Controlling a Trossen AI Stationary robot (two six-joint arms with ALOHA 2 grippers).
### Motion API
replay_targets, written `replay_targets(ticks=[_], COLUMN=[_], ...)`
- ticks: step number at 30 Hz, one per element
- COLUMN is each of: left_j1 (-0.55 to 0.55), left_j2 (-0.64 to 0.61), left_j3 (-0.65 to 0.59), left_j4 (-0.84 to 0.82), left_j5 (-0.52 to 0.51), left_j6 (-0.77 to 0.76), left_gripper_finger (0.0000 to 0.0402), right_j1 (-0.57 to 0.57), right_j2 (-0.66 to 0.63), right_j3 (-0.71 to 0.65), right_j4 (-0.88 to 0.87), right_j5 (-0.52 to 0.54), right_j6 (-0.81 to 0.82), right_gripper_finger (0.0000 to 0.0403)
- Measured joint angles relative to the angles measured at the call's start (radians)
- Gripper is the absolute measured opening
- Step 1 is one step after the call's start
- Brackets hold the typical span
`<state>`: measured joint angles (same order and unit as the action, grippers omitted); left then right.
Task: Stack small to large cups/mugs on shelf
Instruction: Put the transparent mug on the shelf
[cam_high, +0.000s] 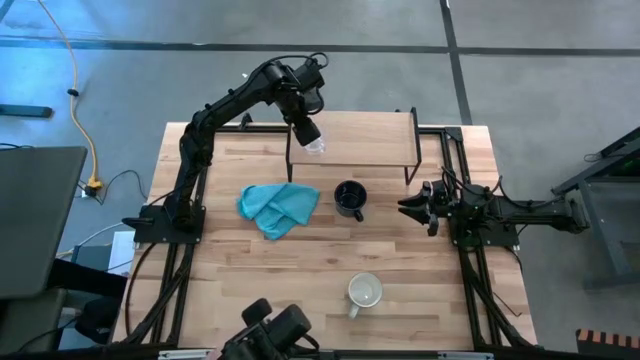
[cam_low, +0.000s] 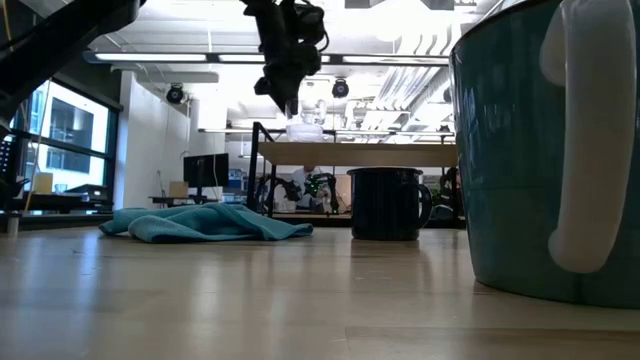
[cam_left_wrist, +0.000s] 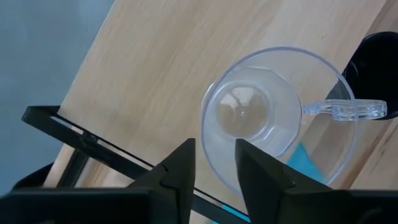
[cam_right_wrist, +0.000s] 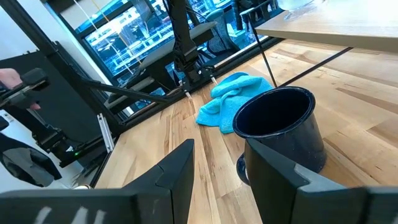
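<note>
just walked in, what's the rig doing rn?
The left gripper is over the low light-wood shelf on black legs, its fingers straddling the rim of the small clear glass cup, which looks to be on or just above the board. The black handled mug and the teal cloth sit on the table, and the teal-green mug with a white inside is near the front edge. The right gripper waits open beside the black mug.

Left gripper (cam_low: 291, 100) above glass cup (cam_low: 304, 130) on shelf (cam_low: 380, 152)
</note>
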<state>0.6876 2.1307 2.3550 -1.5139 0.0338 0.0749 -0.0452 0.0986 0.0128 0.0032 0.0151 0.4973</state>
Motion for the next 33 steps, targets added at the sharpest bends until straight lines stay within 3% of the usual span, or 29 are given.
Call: replay_targets(ticks=[17, 33], left_j1=[0.000, 0.000], left_j2=[0.000, 0.000], left_j3=[0.000, 0.000], left_j4=[0.055, 0.135], left_j5=[-0.056, -0.072], left_j6=[0.186, 0.241], left_gripper_finger=[0.0005, 0.0016], right_j1=[0.000, 0.000], right_j2=[0.000, 0.000], right_j3=[0.000, 0.000], right_j4=[0.000, 0.000], right_j5=[0.000, 0.000], right_j6=[0.000, 0.003], right_gripper_finger=[0.0134, 0.0134])
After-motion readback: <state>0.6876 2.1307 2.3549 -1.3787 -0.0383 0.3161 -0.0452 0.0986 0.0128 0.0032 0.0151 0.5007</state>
